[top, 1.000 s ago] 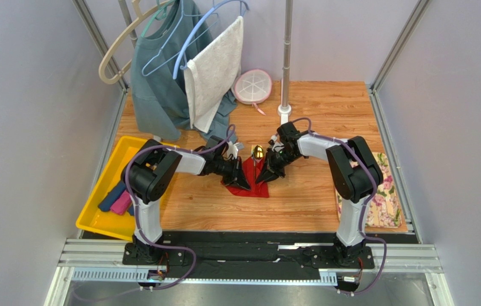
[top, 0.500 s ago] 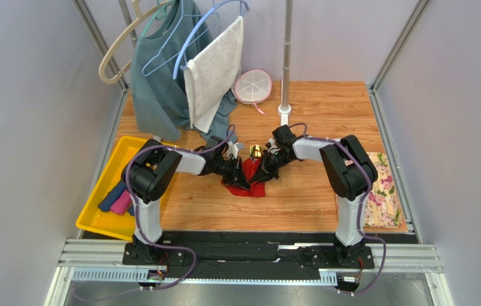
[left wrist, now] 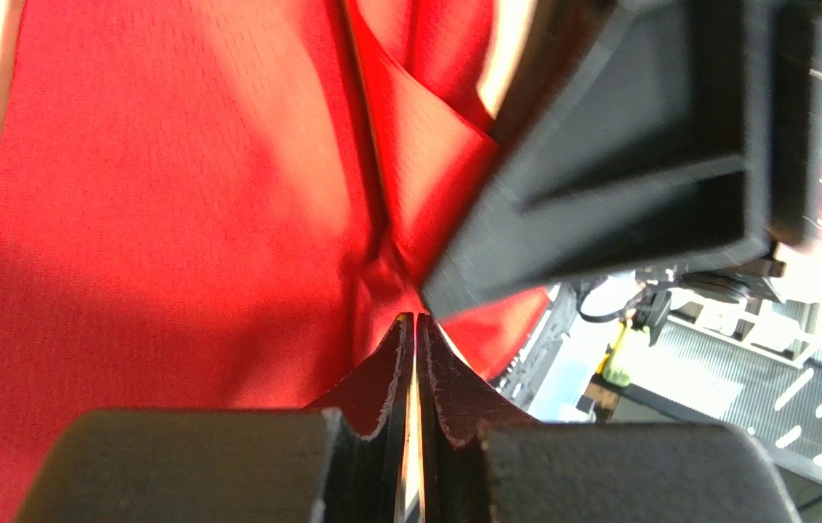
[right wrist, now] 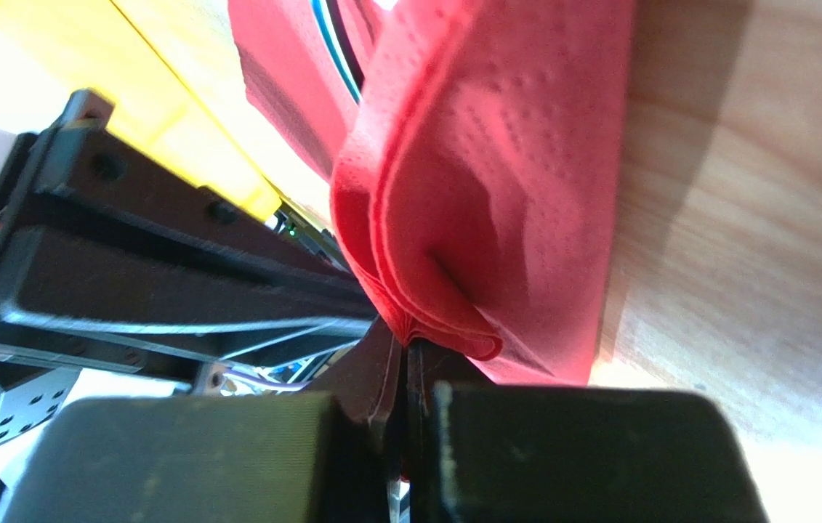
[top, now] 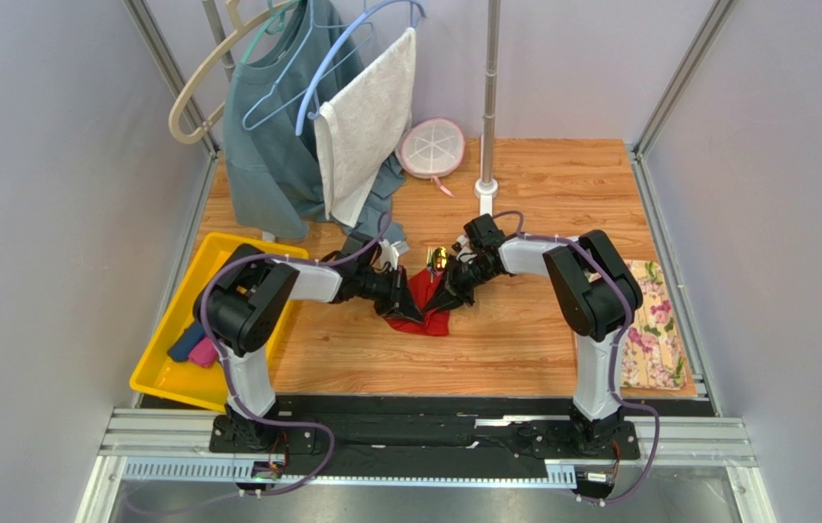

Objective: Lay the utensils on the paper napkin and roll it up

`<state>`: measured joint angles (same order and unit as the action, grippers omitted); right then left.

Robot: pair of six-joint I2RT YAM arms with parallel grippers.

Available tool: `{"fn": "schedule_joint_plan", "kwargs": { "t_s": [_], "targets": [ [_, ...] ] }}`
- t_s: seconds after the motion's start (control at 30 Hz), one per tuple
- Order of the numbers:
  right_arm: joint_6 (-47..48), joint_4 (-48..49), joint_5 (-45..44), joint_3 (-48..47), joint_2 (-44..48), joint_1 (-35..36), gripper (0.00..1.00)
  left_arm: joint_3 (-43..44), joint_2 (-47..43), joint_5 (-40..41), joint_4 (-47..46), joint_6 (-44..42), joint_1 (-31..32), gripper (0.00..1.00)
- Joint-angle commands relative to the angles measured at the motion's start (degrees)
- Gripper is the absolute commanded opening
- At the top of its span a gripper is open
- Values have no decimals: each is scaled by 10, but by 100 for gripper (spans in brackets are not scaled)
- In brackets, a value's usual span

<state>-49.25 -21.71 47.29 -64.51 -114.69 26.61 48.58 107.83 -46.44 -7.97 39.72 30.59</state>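
Observation:
The red paper napkin (top: 433,320) lies bunched and folded on the wooden table between my two grippers. My left gripper (top: 415,314) is shut, its tips pinching a crease of the napkin (left wrist: 164,196) in the left wrist view (left wrist: 415,319). My right gripper (top: 448,303) is shut on the napkin's folded layered edge (right wrist: 491,163), seen in the right wrist view (right wrist: 404,347). The two grippers nearly touch. The gold utensils (top: 439,258) lie on the table just behind the napkin, only partly visible between the arms.
A yellow tray (top: 164,376) with navy and pink fabric rolls (top: 197,343) is at the left. A floral cloth (top: 655,327) lies at the right edge. A pole base (top: 486,191), a pink-rimmed white dish (top: 431,147) and hanging clothes (top: 306,131) stand behind.
Both grippers have stayed nearly in place with the napkin in them. The napkin has bunched into a smaller, more folded shape.

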Motion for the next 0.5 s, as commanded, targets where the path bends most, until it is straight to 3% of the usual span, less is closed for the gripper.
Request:
{"fn": "schedule_joint_plan", "kwargs": {
  "t_s": [0.0, 0.27, 0.47],
  "targets": [
    [-17, 18, -8, 12, -19, 5, 0, -20, -61, -17, 7, -3, -27, 11],
    [-37, 28, -39, 19, -4, 5, 3, -10, -81, -6, 63, -46, -31, 9],
    [-55, 11, -80, 15, 18, 9, 11, -28, -93, -21, -8, -10, -32, 8]
  ]
}}
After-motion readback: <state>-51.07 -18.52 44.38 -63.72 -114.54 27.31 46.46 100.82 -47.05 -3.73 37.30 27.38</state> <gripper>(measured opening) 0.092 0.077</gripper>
